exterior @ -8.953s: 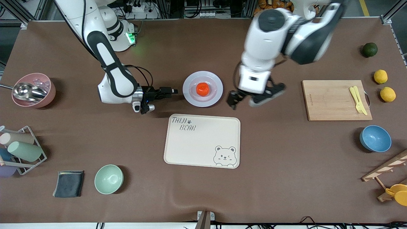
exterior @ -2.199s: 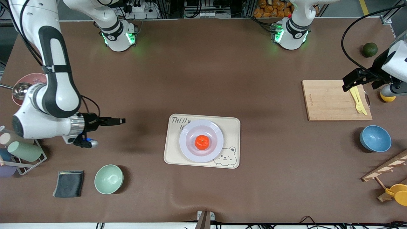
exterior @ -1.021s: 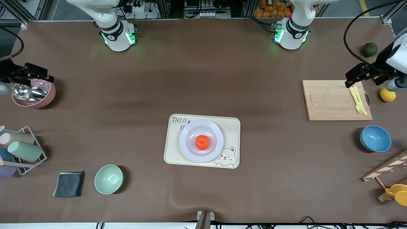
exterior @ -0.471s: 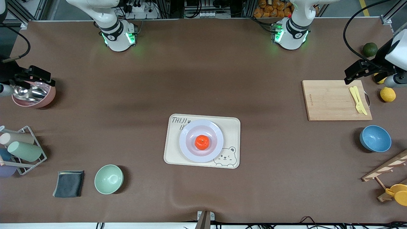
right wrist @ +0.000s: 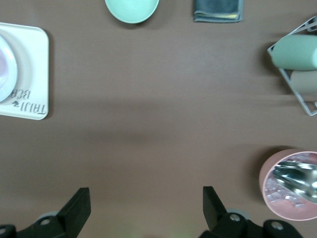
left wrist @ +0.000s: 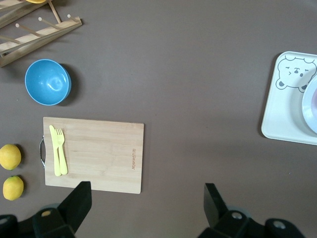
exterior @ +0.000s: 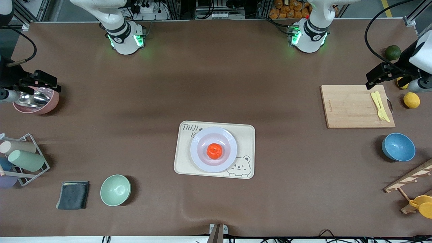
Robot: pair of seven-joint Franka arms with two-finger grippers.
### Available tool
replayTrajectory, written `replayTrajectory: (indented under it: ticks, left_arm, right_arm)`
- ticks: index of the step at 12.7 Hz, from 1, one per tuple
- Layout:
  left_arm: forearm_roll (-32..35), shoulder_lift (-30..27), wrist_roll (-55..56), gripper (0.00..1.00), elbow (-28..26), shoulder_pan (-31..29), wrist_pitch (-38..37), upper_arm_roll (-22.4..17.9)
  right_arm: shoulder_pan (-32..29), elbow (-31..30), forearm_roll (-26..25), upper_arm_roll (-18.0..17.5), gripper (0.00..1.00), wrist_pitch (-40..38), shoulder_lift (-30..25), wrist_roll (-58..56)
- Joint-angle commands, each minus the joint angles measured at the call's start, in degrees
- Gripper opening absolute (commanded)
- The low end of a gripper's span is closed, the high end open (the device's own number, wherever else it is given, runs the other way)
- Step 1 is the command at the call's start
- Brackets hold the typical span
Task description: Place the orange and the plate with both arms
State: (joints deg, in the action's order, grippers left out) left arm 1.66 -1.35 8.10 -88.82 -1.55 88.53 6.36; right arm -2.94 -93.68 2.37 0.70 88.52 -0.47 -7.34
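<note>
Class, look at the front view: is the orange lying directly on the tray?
No, the orange sits on the plate, which rests on the tray.

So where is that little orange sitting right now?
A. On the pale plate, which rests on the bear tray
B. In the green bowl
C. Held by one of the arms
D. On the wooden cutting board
A: the orange lies in the middle of the plate, and the plate sits on the tray with the bear drawing, with no arm near it.

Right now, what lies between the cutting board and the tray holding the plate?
Nothing: bare brown table separates the cutting board from the tray, clearest in the left wrist view.
</note>
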Motion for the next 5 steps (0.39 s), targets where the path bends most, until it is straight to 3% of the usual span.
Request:
replayTrajectory:
  ticks: [1, 5]
  left_arm:
    - [-1.4, -0.1, -1.2, 1.0, 0.7, 0.1, -0.5, 0.0]
    - [-1.4, -0.1, -0.8, 1.0, 0.7, 0.1, -0.4, 0.0]
  right_arm:
    - [0.5, 0.2, -2.1, -0.2, 1.0, 0.3, -0.6, 0.5]
    - [0.7, 1.4, -2.4, -0.7, 1.0, 0.1, -0.6, 0.4]
